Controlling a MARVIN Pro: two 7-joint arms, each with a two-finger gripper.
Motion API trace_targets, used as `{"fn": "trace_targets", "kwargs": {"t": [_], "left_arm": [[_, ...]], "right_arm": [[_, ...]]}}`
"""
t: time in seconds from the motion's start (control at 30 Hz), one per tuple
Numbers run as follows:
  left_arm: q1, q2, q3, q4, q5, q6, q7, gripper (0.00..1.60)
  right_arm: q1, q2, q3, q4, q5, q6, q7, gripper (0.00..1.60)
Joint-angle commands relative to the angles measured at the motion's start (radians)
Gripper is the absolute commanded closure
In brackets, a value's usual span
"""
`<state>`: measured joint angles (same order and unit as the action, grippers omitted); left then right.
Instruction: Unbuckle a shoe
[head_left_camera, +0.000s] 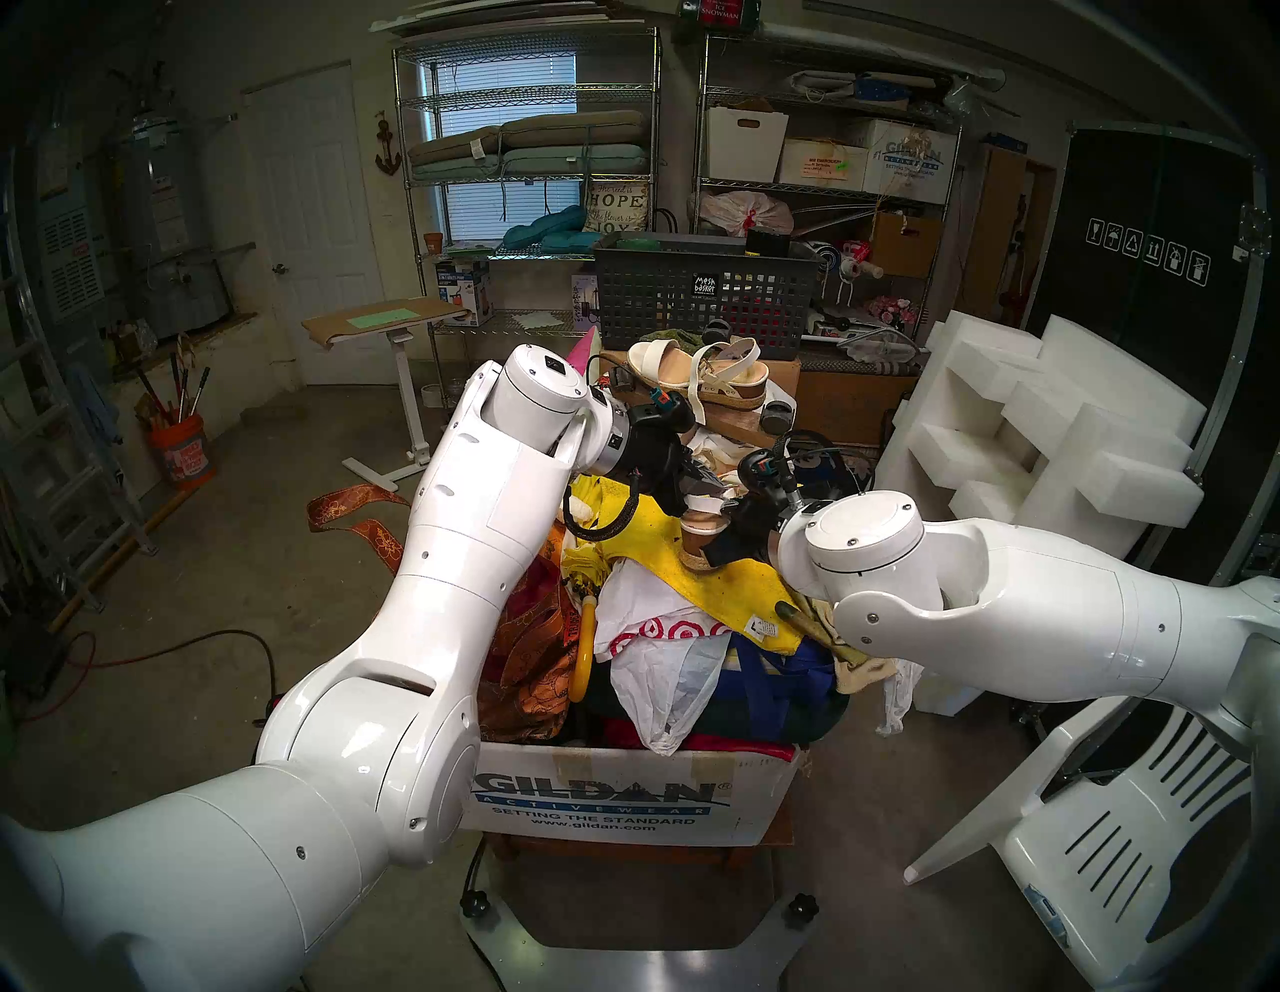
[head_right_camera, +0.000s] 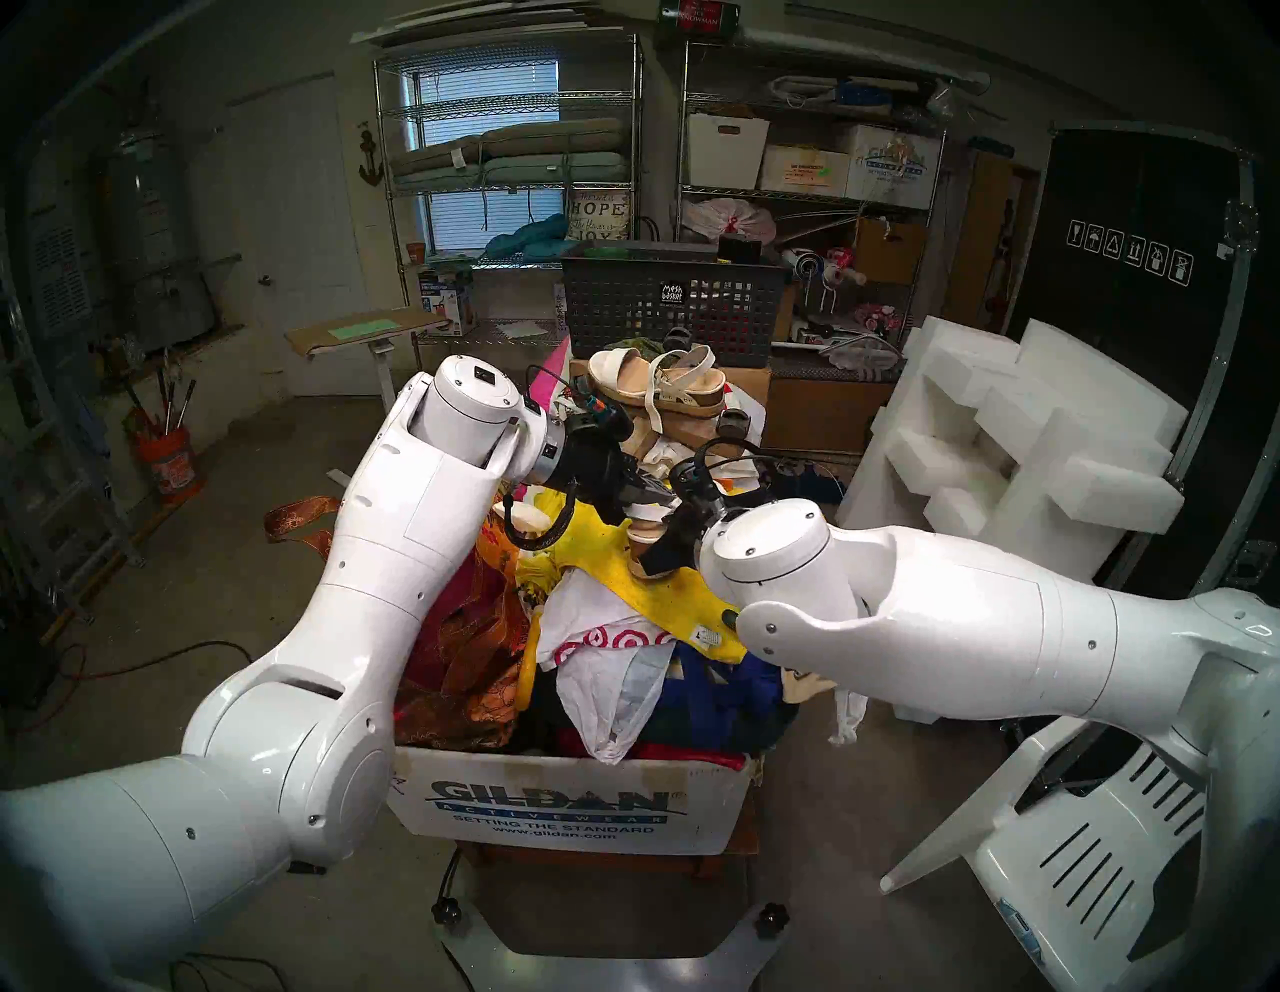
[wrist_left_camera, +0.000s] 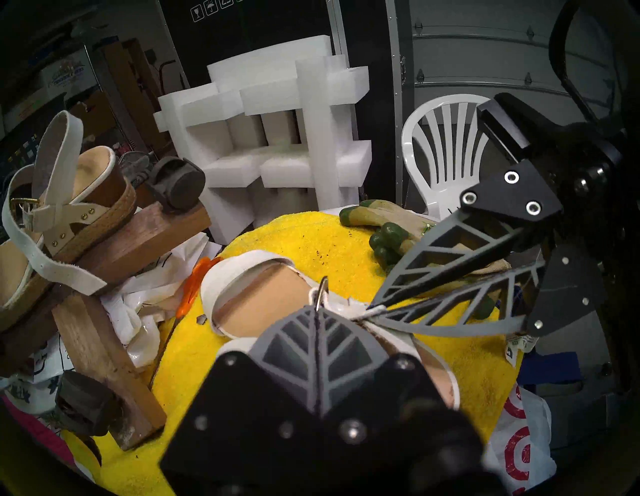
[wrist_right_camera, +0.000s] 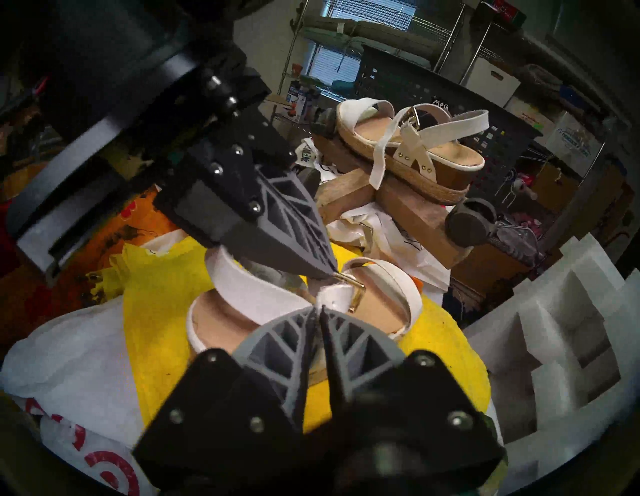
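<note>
White-strapped sandal (wrist_right_camera: 242, 294) (tan footbed), yellow towel (wrist_left_camera: 346, 242), red-and-white bullseye bag (head_left_camera: 665, 637)

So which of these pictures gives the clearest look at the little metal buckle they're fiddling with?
The right wrist view: the buckle sits unobstructed, gold, between both grippers' tips. The left wrist view shows only its ring edge-on above closed fingers. In both head views the grippers hide it.

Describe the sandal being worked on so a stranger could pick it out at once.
Find the Gildan box heaped with clutter. On its yellow towel lies the sandal, both tools pinching its ankle strap; the twin sandal sits farther back on wooden blocks, untouched.
</note>
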<state>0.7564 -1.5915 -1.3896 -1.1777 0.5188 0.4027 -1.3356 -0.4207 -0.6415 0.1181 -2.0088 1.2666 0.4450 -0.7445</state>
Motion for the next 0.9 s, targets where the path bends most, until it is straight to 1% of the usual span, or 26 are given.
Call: {"fn": "trace_targets", "kwargs": {"t": [0.0,0.07,0.2,0.23,0.43,0.57,0.6,0.63,0.67,0.7,0.77,0.87], "left_arm": [[-0.012,0.0,-0.004,-0.025,-0.001,0.003,-0.002,1.6],[-0.011,0.0,-0.004,-0.027,0.0,0.002,-0.002,1.6],[-0.011,-0.001,-0.005,-0.028,0.002,0.002,-0.002,1.6],[-0.01,-0.001,-0.004,-0.029,0.002,-0.001,-0.002,1.6],[-0.007,0.0,-0.004,-0.037,0.002,-0.004,-0.005,1.6],[-0.004,0.0,-0.004,-0.044,0.002,-0.001,-0.008,1.6],[-0.003,0.0,-0.004,-0.046,0.003,0.001,-0.008,1.6],[-0.002,0.0,-0.004,-0.048,0.003,0.001,-0.009,1.6],[-0.001,0.0,-0.005,-0.05,0.003,0.002,-0.009,1.6],[0.0,0.0,-0.005,-0.051,0.003,0.003,-0.009,1.6],[0.001,0.0,-0.005,-0.053,0.002,0.004,-0.011,1.6],[0.005,0.002,-0.004,-0.063,0.003,0.007,-0.015,1.6]], "right_arm": [[0.016,0.027,0.012,-0.016,0.016,0.019,0.011,0.95],[0.02,0.019,0.003,-0.013,0.012,0.047,-0.015,0.95],[0.016,0.013,0.002,-0.009,0.006,0.049,-0.022,0.89],[0.015,0.007,0.0,-0.007,-0.002,0.051,-0.038,0.91],[0.019,0.0,0.003,-0.001,-0.015,0.054,-0.044,0.88],[0.023,-0.008,0.007,0.008,-0.021,0.06,-0.042,0.78],[0.023,-0.011,0.008,0.011,-0.022,0.062,-0.043,0.61],[0.024,-0.013,0.009,0.013,-0.024,0.062,-0.043,0.58],[0.023,-0.015,0.009,0.015,-0.025,0.063,-0.044,0.63],[0.023,-0.016,0.01,0.016,-0.026,0.064,-0.045,0.71],[0.022,-0.017,0.01,0.02,-0.027,0.068,-0.045,0.79],[0.018,-0.015,0.01,0.021,-0.029,0.066,-0.047,0.82]]}}
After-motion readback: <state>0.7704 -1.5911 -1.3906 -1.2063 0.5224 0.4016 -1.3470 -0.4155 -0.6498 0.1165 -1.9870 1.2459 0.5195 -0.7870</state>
